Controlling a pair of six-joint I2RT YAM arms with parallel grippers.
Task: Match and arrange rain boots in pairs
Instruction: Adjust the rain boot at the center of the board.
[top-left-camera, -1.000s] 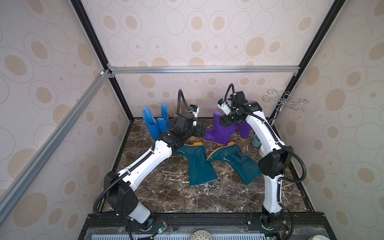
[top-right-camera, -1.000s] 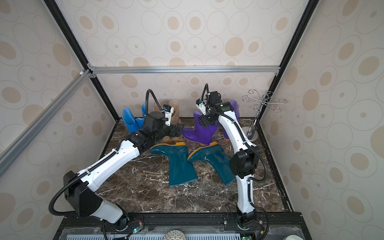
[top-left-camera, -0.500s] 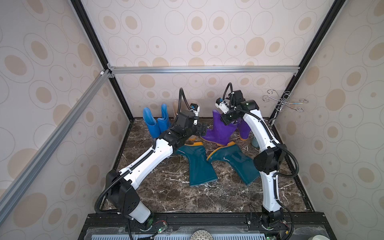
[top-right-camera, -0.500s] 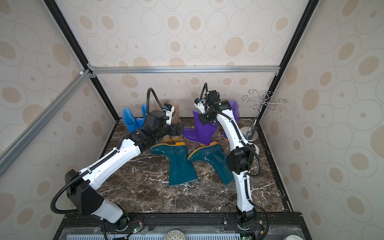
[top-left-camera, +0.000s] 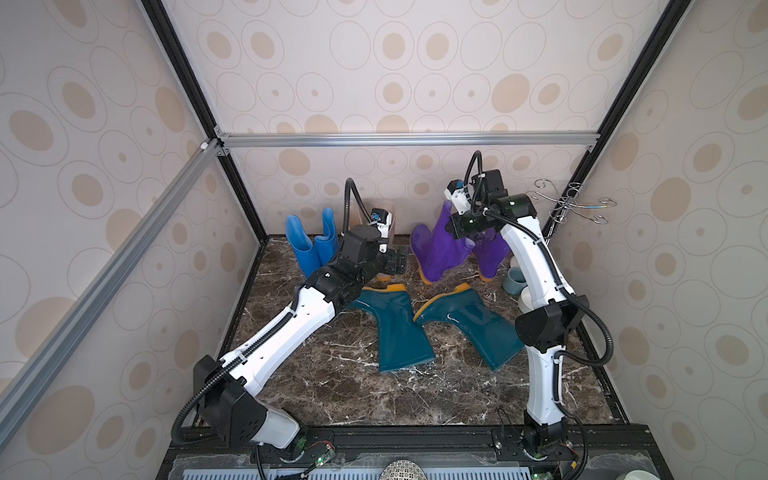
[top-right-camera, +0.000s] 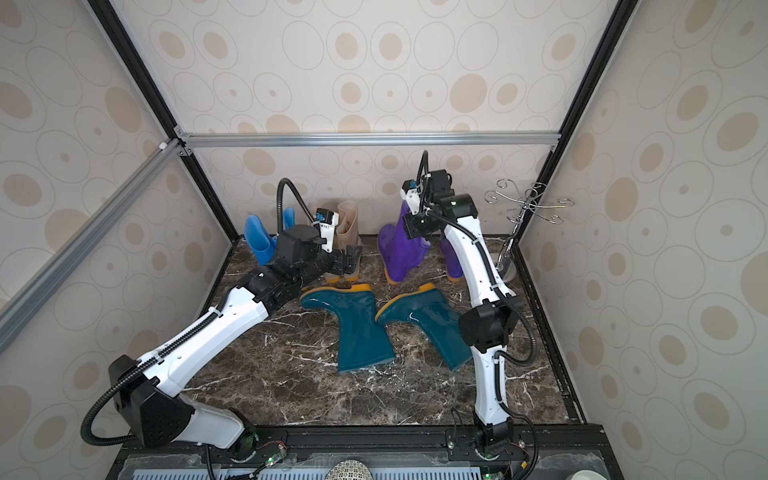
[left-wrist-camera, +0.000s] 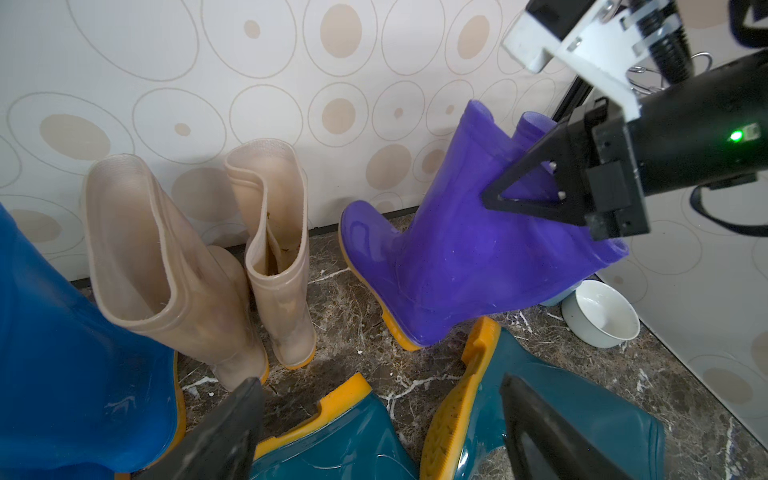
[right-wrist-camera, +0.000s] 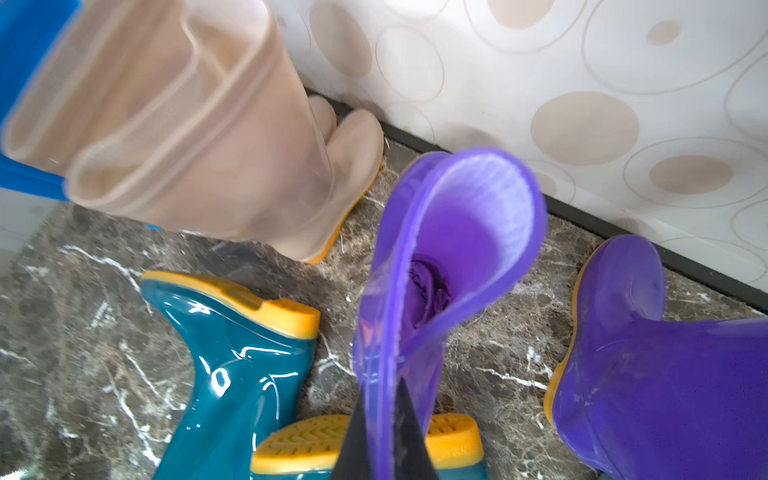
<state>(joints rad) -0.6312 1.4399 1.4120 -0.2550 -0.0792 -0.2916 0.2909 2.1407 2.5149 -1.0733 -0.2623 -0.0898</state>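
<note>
Purple boot (left-wrist-camera: 457, 257) tilted, toe raised, heel down at rear of marble floor (top-left-camera: 374, 395). Shaft rim was pinched by right gripper (right-wrist-camera: 390, 428). Second purple boot (right-wrist-camera: 648, 353) stood just beside. Teal boots (top-left-camera: 395, 328) lay flat in front. Left gripper (left-wrist-camera: 382, 419) hung spread, empty, above them, near beige pair (left-wrist-camera: 266, 249).

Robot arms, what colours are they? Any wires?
The left arm and right arm have white shells, black joints and black ribbed cables. Their fingers are black wedges. A green light glows on the right one.
</note>
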